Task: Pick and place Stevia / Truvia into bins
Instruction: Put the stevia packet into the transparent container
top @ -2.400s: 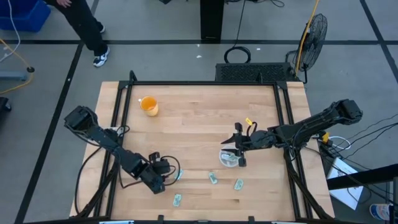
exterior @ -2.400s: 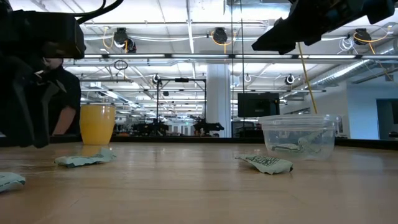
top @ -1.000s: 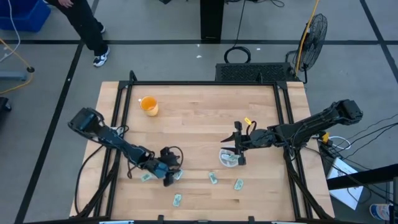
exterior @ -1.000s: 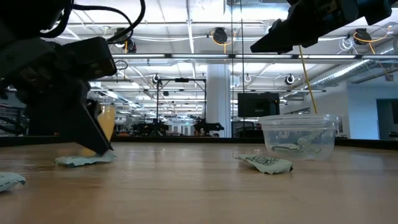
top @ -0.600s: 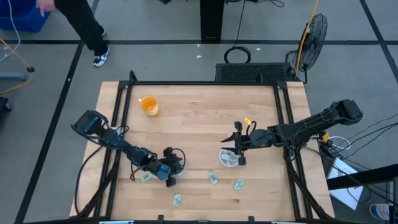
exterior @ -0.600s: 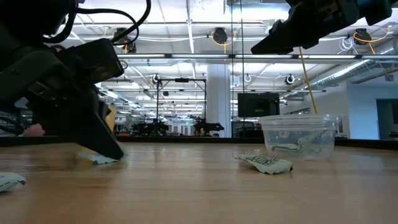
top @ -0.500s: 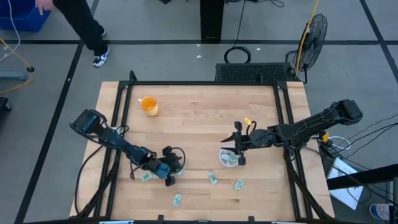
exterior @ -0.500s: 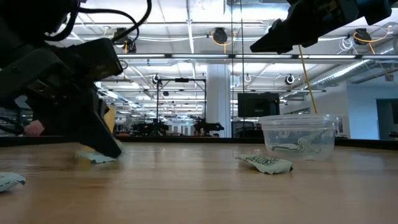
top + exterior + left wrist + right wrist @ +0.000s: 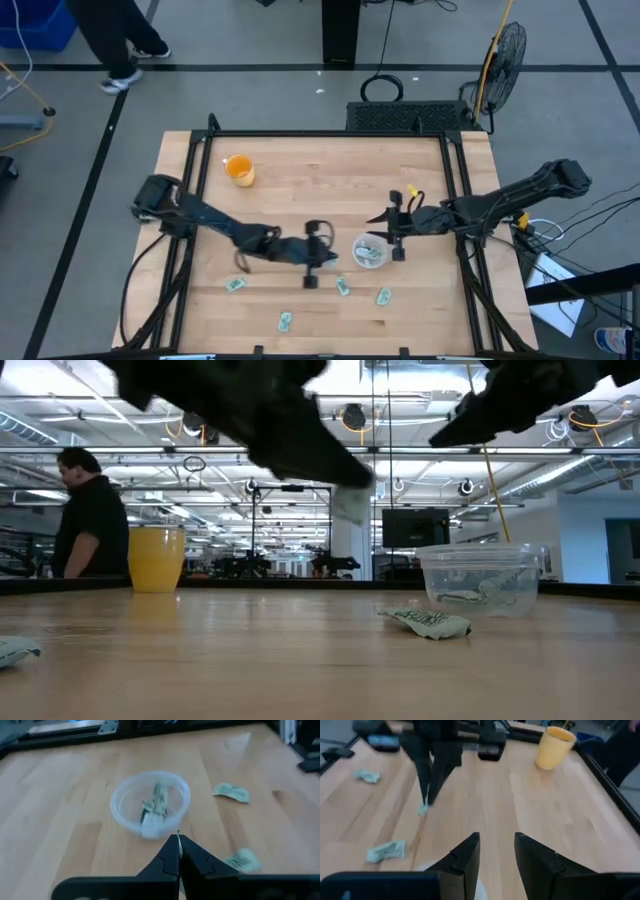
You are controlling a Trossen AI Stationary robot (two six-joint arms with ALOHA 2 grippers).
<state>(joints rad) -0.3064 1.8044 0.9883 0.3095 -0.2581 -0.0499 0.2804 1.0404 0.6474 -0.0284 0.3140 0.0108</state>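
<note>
- Stevia sachet hangs pinched in the left end effector, fingers pressed together, at nine o'clock of the clear cup.
- Sachets on the desk look light, limp, easily crumpled; best nipped by an edge.
- Right end effector waits spread beside the cup.

Four small green-and-white paper sachets lie loose on the table, the first at seven o'clock. One round clear plastic cup and one orange cup stand there.
</note>
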